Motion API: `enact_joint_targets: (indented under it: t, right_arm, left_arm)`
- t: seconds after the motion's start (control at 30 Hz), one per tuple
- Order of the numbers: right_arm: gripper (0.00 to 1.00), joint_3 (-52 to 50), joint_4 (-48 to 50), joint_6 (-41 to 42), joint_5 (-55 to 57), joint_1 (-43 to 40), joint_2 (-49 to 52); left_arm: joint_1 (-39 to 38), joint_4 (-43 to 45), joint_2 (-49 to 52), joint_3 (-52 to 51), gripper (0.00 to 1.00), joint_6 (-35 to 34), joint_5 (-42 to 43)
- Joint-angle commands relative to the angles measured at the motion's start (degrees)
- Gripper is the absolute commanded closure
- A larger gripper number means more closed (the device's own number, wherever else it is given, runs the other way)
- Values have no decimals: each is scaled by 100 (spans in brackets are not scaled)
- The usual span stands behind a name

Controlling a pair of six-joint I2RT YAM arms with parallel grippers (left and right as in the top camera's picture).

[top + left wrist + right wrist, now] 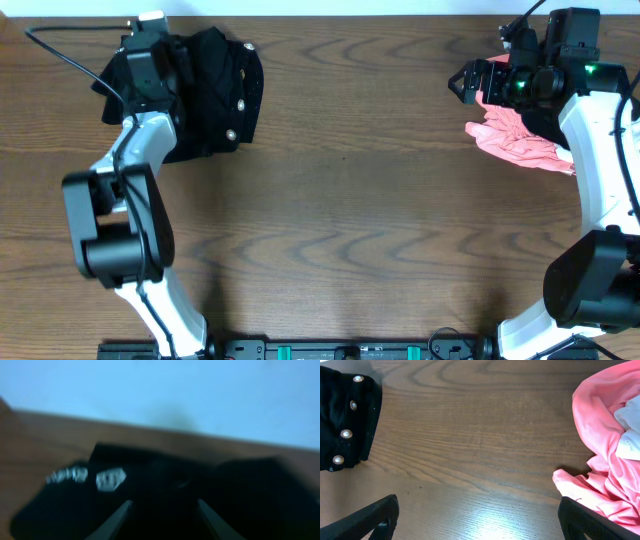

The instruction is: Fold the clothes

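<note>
Wide-set dark fingers [375, 517] of the right gripper [477, 527] frame the bottom of its wrist view. Its jaws are spread as far as they go, with only the bare wooden table [485, 435] between them and nothing held. Just beside this gripper lies a crumpled pink garment [605, 460] with a bit of white cloth [630, 425] showing in its folds, near the table's far right corner. Well apart from it, at the far left, a black garment [215, 95] with pale round buttons [345, 434] lies bunched, and the left gripper [165, 502] is over it. That wrist view is blurred. The jaws stand partly apart, with black cloth and a white print [111, 479] ahead, and whether they pinch the fabric cannot be told.
</note>
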Motion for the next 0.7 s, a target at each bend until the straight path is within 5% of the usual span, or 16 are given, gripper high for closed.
enact_joint_targets:
  t: [0.0, 0.3, 0.67]
  right_arm:
    - [1, 61, -13, -28, 0, 52, 7]
    - [1, 61, -7, -28, 0, 52, 7]
    - [1, 61, 13, -28, 0, 55, 9]
  left_arm:
    - [138, -122, 452, 2, 62, -96, -76]
    - [214, -940, 1141, 2, 62, -92, 24]
    - [114, -866, -345, 2, 61, -114, 177]
